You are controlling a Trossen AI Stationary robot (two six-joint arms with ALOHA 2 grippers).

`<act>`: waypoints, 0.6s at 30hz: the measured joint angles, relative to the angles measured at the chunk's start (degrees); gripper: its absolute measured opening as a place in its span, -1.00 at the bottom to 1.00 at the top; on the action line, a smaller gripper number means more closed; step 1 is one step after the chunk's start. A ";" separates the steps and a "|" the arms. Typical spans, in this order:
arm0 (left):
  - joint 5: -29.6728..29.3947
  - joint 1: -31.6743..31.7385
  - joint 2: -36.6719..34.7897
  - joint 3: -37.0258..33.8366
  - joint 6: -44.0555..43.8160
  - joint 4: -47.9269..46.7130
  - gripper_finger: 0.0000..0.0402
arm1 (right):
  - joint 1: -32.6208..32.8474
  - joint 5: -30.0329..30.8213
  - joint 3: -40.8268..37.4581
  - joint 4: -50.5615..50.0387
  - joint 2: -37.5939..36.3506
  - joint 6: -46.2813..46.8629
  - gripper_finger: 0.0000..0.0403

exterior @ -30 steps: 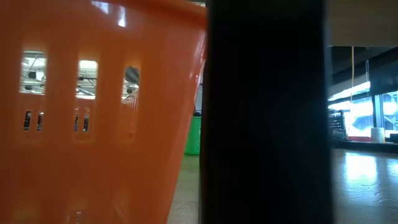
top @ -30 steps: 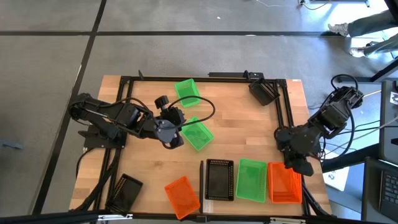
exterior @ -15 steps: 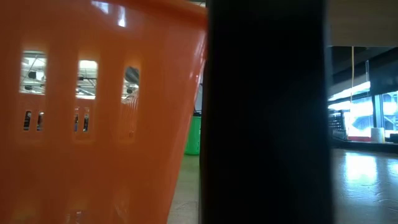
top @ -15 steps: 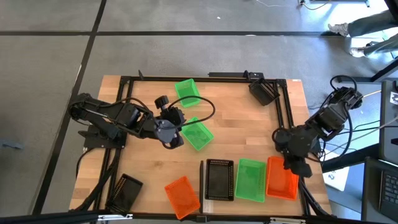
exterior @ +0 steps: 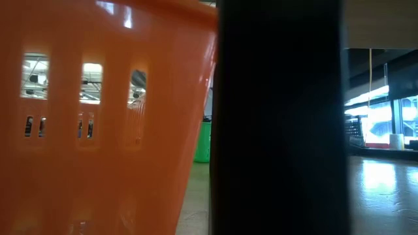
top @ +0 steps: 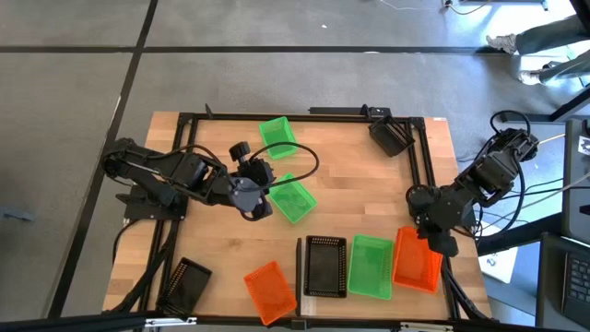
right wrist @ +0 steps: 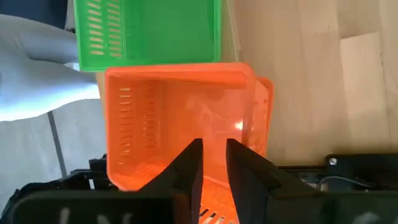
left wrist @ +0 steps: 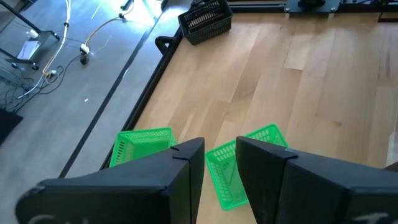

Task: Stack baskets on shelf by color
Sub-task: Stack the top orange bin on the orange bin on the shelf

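Note:
My right gripper (top: 436, 243) is shut on an orange basket (top: 416, 261) at the table's near right corner, next to a green basket (top: 371, 267) and a black basket (top: 324, 266) standing in a row. In the right wrist view (right wrist: 214, 155) the rim of a second orange basket (right wrist: 267, 109) peeks out beneath the held one (right wrist: 180, 118). My left gripper (top: 261, 199) waits, narrowly open and touching nothing, beside a green basket (top: 294, 199) at mid-table; that basket also shows in the left wrist view (left wrist: 239, 168). I cannot make out the shelf board under the row. My right gripper pinches the orange basket's end wall (right wrist: 214, 140) on its far right side between its two fingers (right wrist: 193, 163). The fingers come from above, slanting from the table's right. The basket sits tilted and turned out of line with the row; whether it is lifted clear I cannot tell.
Another green basket (top: 277, 136) lies at the far middle and a black one (top: 390, 136) at the far right corner. An orange basket (top: 270, 288) and a black one (top: 187, 284) lie at the near left. In the low view the orange basket (exterior: 98, 117) and a black post (exterior: 281, 117) fill the front.
My right gripper has gone a little toward the table's far edge and left with the orange basket. The basket has shifted toward the green one and turned out of line with the row. My left arm has kept still.

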 joint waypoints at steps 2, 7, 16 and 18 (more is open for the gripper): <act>-0.02 -0.01 0.00 0.00 -0.02 0.00 -0.58 | 0.02 0.22 -0.01 -0.06 0.02 0.07 -0.64; -0.01 0.01 0.00 0.00 0.00 0.02 -0.58 | 0.04 -2.43 0.63 2.03 0.08 -1.37 -0.64; 0.00 0.00 0.00 0.00 0.00 0.02 -0.58 | 0.00 4.81 5.42 -3.08 -0.02 -0.91 -0.64; 0.00 0.00 0.00 0.00 -0.02 0.02 -0.58 | 0.00 4.83 4.41 -3.75 -0.02 -0.87 -0.64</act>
